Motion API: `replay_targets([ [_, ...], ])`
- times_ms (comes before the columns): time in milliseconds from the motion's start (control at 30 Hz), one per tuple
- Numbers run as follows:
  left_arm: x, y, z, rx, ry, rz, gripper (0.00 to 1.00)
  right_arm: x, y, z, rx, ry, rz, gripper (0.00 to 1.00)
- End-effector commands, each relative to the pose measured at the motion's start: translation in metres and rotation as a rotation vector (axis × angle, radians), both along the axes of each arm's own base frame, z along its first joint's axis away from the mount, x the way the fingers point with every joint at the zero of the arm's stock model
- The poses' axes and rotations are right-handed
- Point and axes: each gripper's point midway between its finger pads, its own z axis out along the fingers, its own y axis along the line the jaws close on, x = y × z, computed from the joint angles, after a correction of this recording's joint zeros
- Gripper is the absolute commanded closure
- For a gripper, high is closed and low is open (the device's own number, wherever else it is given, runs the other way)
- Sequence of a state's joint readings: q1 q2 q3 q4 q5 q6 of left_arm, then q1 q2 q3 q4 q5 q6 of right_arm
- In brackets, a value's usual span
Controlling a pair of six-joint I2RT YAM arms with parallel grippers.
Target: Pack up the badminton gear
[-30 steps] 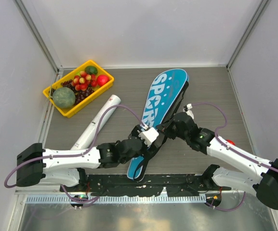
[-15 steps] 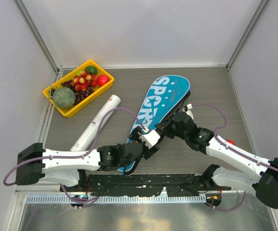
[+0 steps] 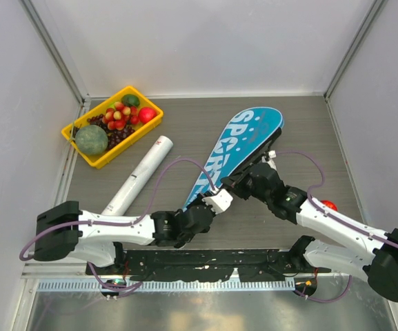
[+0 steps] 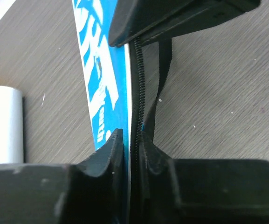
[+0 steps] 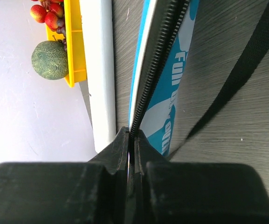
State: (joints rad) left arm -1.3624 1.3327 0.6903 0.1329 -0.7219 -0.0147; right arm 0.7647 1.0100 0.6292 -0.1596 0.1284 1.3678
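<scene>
The blue "SPORT" racket bag (image 3: 248, 133) lies slantwise on the table, its narrow end raised between both grippers. My left gripper (image 3: 212, 198) is shut on the bag's black zipper edge (image 4: 135, 93), with the bag's blue face (image 4: 101, 70) to the left of its jaws. My right gripper (image 3: 227, 183) is shut on the same zipper edge (image 5: 160, 56) a little farther along, and its dark fingers (image 4: 171, 18) show at the top of the left wrist view. The long white tube (image 3: 140, 176) lies left of the bag. A black strap (image 5: 237, 88) hangs from the bag.
A yellow tray (image 3: 145, 127) of fruit with a green melon (image 3: 91, 139) stands at the back left, close to the tube's far end. A loose red apple (image 3: 328, 205) sits by my right forearm. Grey walls enclose the table on three sides.
My left gripper has closed on the bag's zipper edge. The bag has swung, its wide end going right and its narrow end drawn up between the grippers. The right gripper stayed shut.
</scene>
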Motion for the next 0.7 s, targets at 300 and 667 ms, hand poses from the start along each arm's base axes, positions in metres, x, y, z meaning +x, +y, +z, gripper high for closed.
replay_targets([
  [300,0.007,0.034,0.02,-0.105,0.149,0.091,1.0,0.028,-0.038,0.043,-0.194,-0.403,0.155,0.5],
  [667,-0.007,0.062,0.034,-0.277,0.329,-0.008,1.0,0.088,-0.152,0.053,-0.573,-0.486,0.051,0.45],
])
